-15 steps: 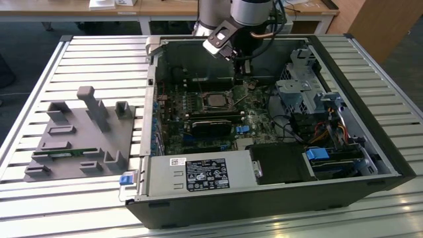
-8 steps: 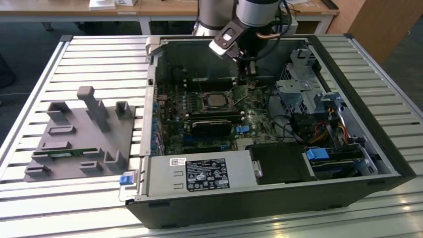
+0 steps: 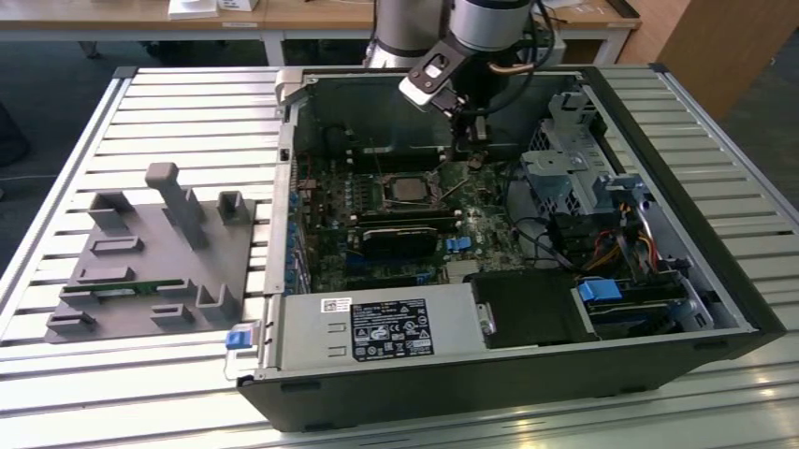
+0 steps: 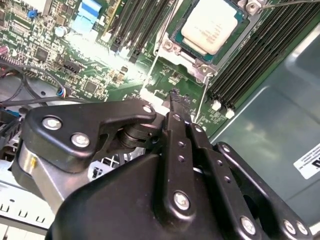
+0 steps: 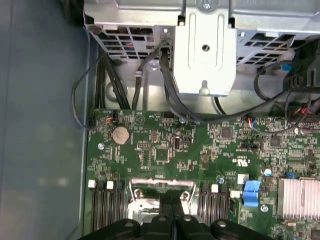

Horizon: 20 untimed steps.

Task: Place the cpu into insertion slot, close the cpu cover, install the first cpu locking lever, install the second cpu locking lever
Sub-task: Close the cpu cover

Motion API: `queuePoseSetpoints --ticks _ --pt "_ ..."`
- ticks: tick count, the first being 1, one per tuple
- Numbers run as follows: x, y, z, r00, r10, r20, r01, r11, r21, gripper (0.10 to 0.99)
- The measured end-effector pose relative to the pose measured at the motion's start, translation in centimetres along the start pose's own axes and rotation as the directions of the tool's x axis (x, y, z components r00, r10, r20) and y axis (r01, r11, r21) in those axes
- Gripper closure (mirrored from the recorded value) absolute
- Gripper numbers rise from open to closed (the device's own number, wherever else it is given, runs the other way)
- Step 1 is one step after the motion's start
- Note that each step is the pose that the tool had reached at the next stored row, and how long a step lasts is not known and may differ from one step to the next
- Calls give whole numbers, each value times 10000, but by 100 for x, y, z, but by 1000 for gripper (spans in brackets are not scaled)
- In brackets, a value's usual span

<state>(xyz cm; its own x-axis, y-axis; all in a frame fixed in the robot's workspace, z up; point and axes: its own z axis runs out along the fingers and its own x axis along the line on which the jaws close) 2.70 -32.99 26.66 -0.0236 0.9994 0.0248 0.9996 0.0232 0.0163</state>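
Exterior view: gripper (image 3: 471, 157) down inside open computer case (image 3: 374, 385), above green motherboard (image 3: 500, 220). Small cpu (image 3: 406, 190) flat in insertion slot (image 3: 428, 199) (tiny, hard to see).

Second wrist view: fingers (image 4: 176, 107) squeezed together. Silver cpu cover (image 4: 199, 62) down around cpu (image 4: 212, 27), corner cut off. Thin locking lever (image 4: 201, 97) just beside fingertip; touching or not, cannot tell.

First wrist view: gripper (image 5: 172, 212) hiding most of insertion slot.

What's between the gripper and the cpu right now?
In the second wrist view, a strip of green motherboard and the socket's silver frame with a screw separate the gripper from the cpu.
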Motion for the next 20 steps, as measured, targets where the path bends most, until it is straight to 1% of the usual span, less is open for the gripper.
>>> queuePoseSetpoints --ticks 6,12,20 --pt "1 78 20 10000 1 -2 -1 10000 18 980" --pt "30 213 49 10000 1 -3 -1 10000 75 980" --pt "45 315 90 10000 3 -3 -3 9999 119 980"
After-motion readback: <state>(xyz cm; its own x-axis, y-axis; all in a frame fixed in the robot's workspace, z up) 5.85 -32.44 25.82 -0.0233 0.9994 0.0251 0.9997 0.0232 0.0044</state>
